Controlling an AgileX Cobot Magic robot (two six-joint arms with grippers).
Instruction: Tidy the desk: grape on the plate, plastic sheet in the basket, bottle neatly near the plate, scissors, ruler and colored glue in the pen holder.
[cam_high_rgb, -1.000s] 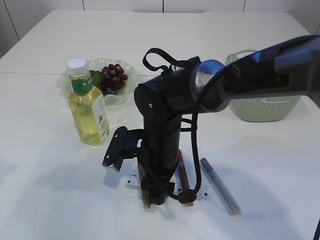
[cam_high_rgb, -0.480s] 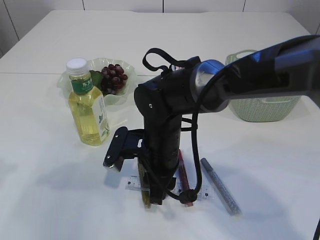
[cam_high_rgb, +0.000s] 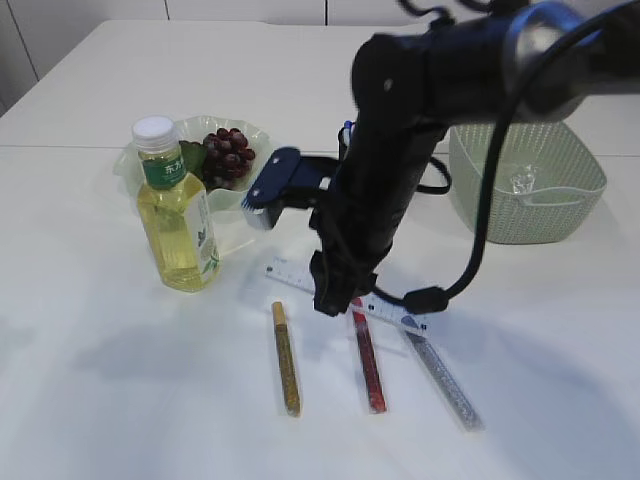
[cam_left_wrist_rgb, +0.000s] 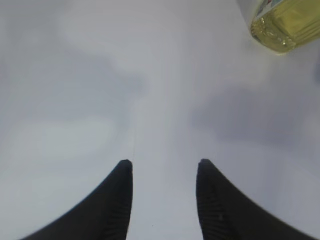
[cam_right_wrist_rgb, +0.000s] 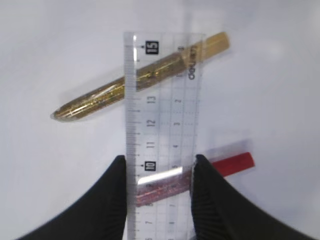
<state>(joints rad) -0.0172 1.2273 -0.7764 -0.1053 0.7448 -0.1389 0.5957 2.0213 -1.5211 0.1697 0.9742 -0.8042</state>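
Gold (cam_high_rgb: 287, 358), red (cam_high_rgb: 367, 360) and silver (cam_high_rgb: 444, 380) glue sticks lie nearest on the white bench (cam_high_rgb: 90, 380), 3 in a row and apart from each other. Above them the right hand (cam_right_wrist_rgb: 156, 165) grips the clear ruler (cam_right_wrist_rgb: 162, 125) between its fingers, lifted off the bench, while the left hand (cam_left_wrist_rgb: 164, 167) hangs open over bare bench near the bottle (cam_high_rgb: 176, 210). Farther back, the grapes (cam_high_rgb: 229, 152) sit on the plate (cam_high_rgb: 130, 165) just behind the bottle, and the green basket (cam_high_rgb: 560, 205) stands to the right.

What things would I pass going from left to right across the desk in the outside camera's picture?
Yellow-green drink bottle with white cap → dark red grapes on the clear plate → gold glitter glue pen → red glitter glue pen → silver glitter glue pen → pale green woven basket.
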